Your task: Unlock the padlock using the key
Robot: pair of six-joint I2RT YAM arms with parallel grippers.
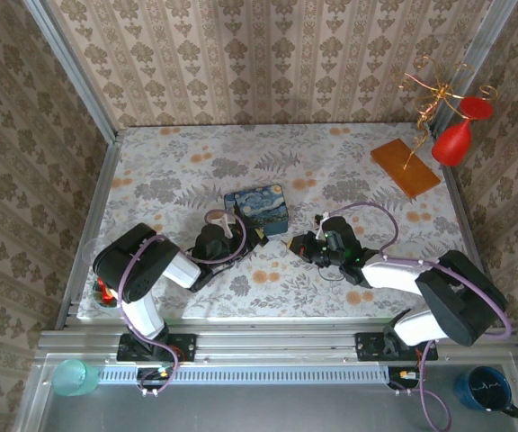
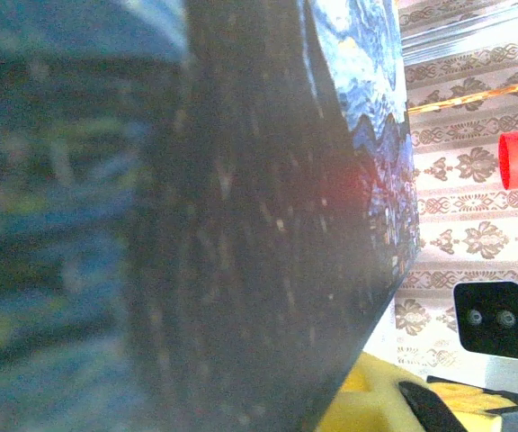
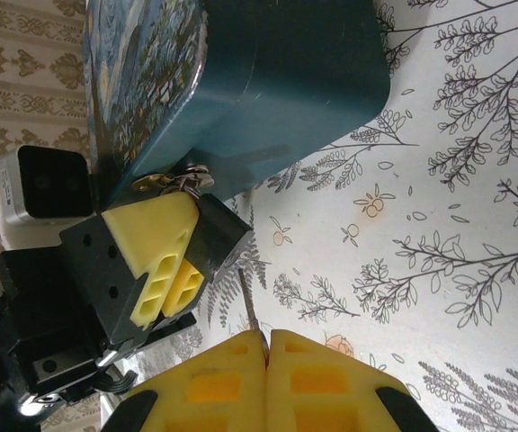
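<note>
The tiny black padlock point(image 3: 222, 236) hangs by its thin silvery shackle point(image 3: 185, 179) from the hasp of the blue starry-painting box point(image 3: 241, 81). My left gripper point(image 1: 245, 236) is at the box's near corner, and its yellow fingers point(image 3: 156, 256) are shut on the padlock's body. My right gripper point(image 3: 267, 335) is shut on the key. The key's thin metal blade point(image 3: 249, 304) sticks out toward the padlock's bottom face, its tip just short of it. In the left wrist view the dark side of the box point(image 2: 241, 225) is pressed close.
The box point(image 1: 255, 209) sits mid-table with my right gripper point(image 1: 297, 245) just right of it. An orange board point(image 1: 406, 166) with a gold wire stand and a red goblet stands at the back right. A teal cup point(image 1: 75, 376) and a dark mug point(image 1: 484, 389) sit in front of the rail.
</note>
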